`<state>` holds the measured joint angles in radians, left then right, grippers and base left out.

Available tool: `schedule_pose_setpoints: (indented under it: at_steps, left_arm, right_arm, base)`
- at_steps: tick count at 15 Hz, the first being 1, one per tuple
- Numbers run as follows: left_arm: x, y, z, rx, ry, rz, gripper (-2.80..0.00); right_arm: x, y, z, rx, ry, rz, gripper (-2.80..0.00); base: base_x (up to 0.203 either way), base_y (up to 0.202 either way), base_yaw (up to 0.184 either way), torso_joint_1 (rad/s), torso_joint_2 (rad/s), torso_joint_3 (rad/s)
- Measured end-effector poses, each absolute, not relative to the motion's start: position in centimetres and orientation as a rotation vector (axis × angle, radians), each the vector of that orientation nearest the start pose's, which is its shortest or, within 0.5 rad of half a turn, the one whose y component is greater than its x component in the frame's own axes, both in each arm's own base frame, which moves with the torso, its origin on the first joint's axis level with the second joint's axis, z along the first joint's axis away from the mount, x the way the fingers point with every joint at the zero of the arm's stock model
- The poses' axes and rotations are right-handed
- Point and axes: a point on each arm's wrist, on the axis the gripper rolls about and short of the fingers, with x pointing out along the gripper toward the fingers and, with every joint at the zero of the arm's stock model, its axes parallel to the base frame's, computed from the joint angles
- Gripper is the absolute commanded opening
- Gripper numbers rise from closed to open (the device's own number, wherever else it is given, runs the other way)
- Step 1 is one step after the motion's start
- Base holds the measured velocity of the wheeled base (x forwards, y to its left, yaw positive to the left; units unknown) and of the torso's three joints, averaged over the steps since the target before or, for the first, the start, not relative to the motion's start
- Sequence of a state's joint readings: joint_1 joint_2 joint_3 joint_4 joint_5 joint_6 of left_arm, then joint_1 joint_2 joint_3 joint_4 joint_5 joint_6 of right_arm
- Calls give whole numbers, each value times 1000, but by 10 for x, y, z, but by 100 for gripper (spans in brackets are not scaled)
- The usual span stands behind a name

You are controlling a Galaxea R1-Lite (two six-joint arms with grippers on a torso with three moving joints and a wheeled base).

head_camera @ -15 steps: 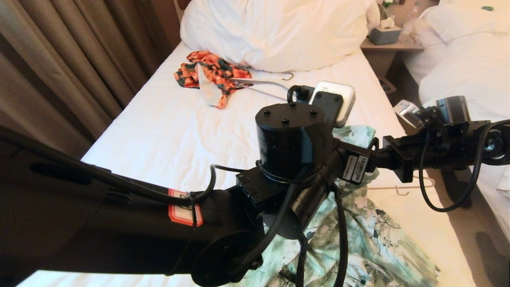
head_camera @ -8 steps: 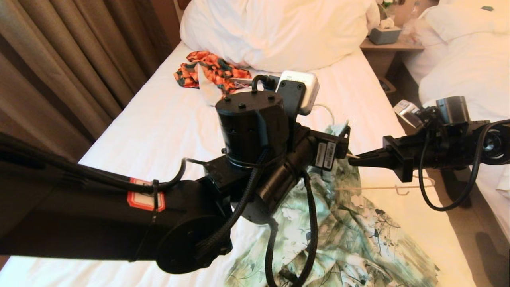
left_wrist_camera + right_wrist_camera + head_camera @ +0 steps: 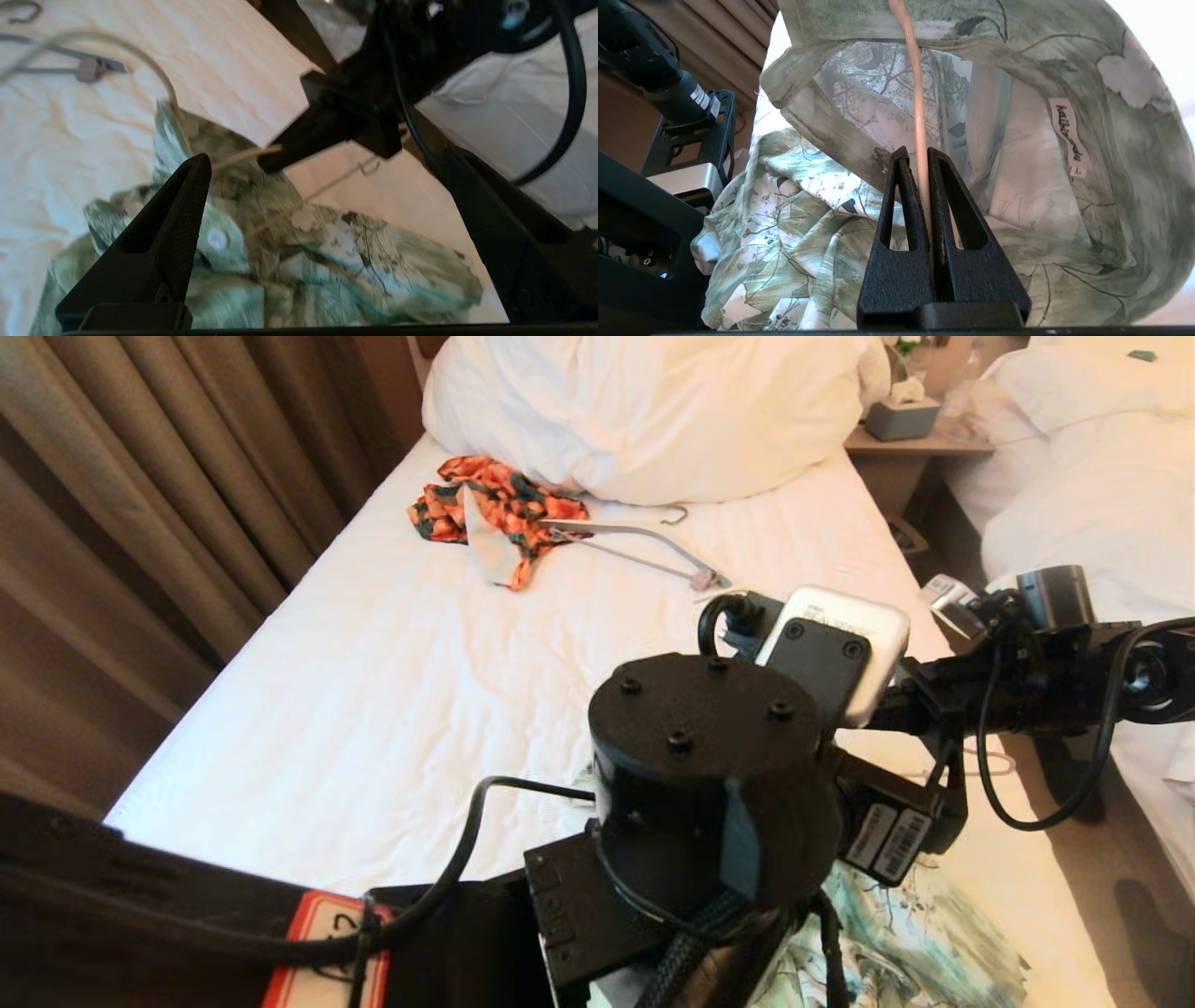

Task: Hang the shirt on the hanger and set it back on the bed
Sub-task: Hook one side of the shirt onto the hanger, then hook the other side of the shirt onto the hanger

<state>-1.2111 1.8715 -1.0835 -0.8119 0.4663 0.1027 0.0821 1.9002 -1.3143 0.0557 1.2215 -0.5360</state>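
Right tool clamps the hanger inside the shirt; left tool hangs spread above the fabric.

The right tool (image 3: 915,156) has its fingers pressed together on the thin cream hanger (image 3: 919,107), whose wire runs up into the green-and-white shirt (image 3: 822,196) at the collar opening. The shirt lies bunched on the near right part of the bed (image 3: 392,653). The left tool (image 3: 327,200) has its fingers wide apart just over the shirt, holding nothing. Farther up the bed, near the pillow (image 3: 653,411), lie an orange patterned garment (image 3: 495,509) and a grey hanger (image 3: 644,546).
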Motion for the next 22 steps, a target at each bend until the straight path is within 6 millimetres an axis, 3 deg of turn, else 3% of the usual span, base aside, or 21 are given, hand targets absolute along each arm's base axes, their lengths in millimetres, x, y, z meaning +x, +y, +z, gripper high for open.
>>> schedule_pose_setpoints:
  at_steps: [3, 4, 5, 11, 16, 19, 22]
  left_arm:
    - [144, -319, 195, 79, 37, -709, 0]
    - [152, -306, 188, 83, 67, -679, -62]
    - [161, -293, 185, 81, 79, -660, -280]
    - [195, -234, 194, 35, 57, -682, -280]
    - [211, -196, 184, 36, 129, -924, -280]
    - [227, -186, 191, 20, 157, -1108, -280]
    - [242, -190, 207, 3, 111, -1263, -280]
  right_arm:
    - [352, 49, 198, -78, 224, 1352, -280]
    - [352, 49, 198, -81, 218, 1351, -280]
    - [353, 49, 198, -85, 212, 1351, -280]
    - [353, 48, 198, -87, 210, 1349, -280]
    - [352, 50, 199, -89, 207, 1354, -280]
    - [352, 51, 199, -89, 207, 1357, -280]
    - [352, 51, 198, -87, 209, 1359, -280]
  base:
    - [0, 0, 0, 0, 0, 0]
    - [0, 0, 0, 0, 0, 0]
    - [0, 0, 0, 0, 0, 0]
    - [0, 0, 0, 0, 0, 0]
    - [0, 0, 0, 0, 0, 0]
    - [0, 0, 0, 0, 0, 0]
    - [0, 0, 0, 0, 0, 0]
